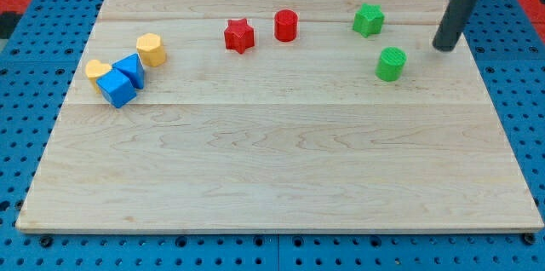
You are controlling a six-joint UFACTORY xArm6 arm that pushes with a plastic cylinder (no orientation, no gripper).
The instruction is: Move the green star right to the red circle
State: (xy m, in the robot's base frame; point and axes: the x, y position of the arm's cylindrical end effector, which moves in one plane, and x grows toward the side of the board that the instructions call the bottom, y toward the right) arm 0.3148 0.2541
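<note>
The green star [368, 20] lies near the view's top right of the wooden board. The red circle [286, 25] stands to its left, with a clear gap between them. My tip [443, 47] rests on the board to the right of the green star and a little lower, apart from it. The dark rod rises from the tip up to the view's top right.
A green circle [391, 64] lies just left of and below my tip. A red star [239, 35] sits left of the red circle. At the left, a yellow hexagon [151, 49], a yellow heart [97, 71], a blue triangle [129, 68] and a blue cube [116, 89] cluster together.
</note>
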